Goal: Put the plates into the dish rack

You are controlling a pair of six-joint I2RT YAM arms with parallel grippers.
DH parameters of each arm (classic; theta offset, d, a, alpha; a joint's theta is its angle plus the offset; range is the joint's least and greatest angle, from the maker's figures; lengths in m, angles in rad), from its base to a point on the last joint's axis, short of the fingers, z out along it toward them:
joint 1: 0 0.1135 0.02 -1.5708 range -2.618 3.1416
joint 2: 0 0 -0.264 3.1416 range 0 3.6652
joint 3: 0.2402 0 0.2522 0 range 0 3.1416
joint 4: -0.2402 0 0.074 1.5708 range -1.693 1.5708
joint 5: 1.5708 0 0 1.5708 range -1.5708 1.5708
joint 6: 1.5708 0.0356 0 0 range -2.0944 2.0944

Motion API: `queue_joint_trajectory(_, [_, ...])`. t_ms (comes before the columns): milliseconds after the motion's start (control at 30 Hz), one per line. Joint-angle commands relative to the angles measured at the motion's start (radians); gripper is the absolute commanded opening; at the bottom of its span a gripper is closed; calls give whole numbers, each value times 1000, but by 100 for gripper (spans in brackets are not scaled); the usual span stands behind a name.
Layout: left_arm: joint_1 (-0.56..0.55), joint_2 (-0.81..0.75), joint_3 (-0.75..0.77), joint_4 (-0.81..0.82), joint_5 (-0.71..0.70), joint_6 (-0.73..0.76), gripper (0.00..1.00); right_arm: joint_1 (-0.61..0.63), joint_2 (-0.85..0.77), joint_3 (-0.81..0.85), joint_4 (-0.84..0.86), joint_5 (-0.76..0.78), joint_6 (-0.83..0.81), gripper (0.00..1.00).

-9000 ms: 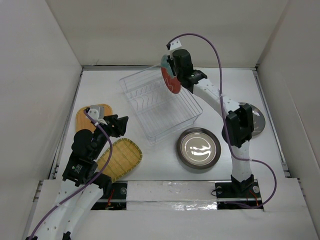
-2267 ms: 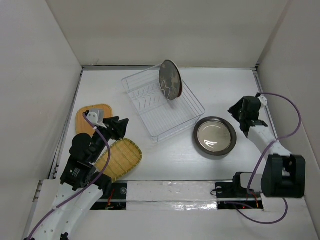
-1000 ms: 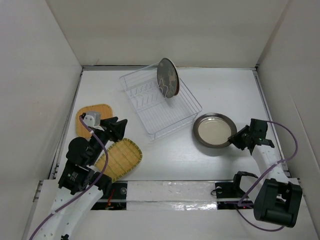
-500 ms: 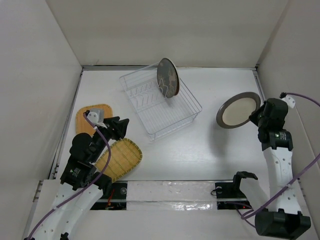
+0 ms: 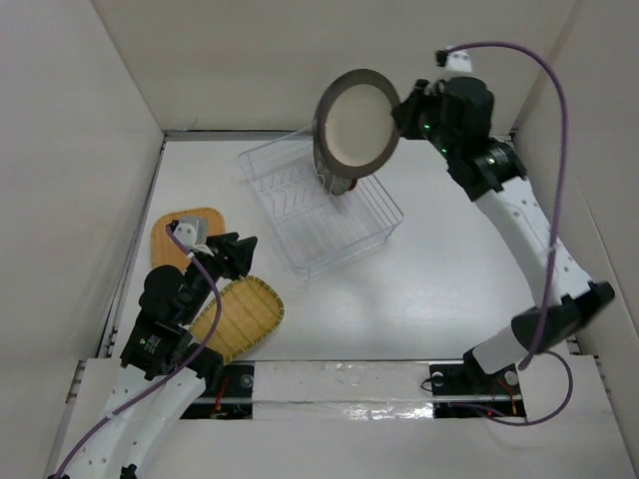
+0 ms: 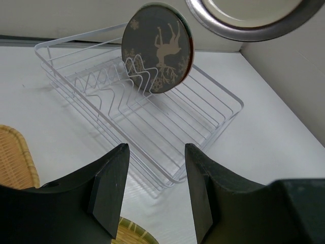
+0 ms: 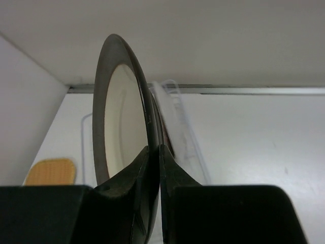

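1. A white table (image 5: pixel 439 289), matte and flat, fills the middle of the overhead view.
2. A pale back wall (image 5: pixel 250 60) rises from the table's far edge.
3. A thin grey groove (image 5: pixel 230 133) runs where that wall meets the table.
4. A left wall (image 5: pixel 60 180) and a right wall (image 5: pixel 599 150), both plain white, stand along the table's two sides.
5. A glossy white strip (image 5: pixel 339 384) lies along the table's near edge.

No text, label, brand or number is legible in any view; the dark grey plate (image 6: pixel 157 48) bears only a pictorial deer motif.
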Motion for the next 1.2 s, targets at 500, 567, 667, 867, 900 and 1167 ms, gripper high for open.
queue_joint_trajectory(500, [-6, 27, 6, 40, -72, 5, 45, 252, 718, 798, 100, 480, -513, 0])
queue_joint_trajectory(567, [-6, 32, 6, 40, -72, 5, 45, 262, 735, 800, 124, 490, -531, 0])
queue_joint_trajectory(667, [-6, 38, 6, 39, -76, 7, 45, 262, 756, 781, 141, 500, -541, 0])
queue_joint_trajectory(867, [-6, 42, 6, 39, -82, 8, 45, 271, 752, 618, 184, 463, -521, 0])
queue_joint_trajectory(900, [-6, 44, 6, 37, -81, 7, 45, 281, 752, 591, 193, 460, -519, 0])
queue_joint_trajectory(1167, [-6, 55, 6, 34, -84, 8, 45, 309, 752, 432, 267, 452, -522, 0])
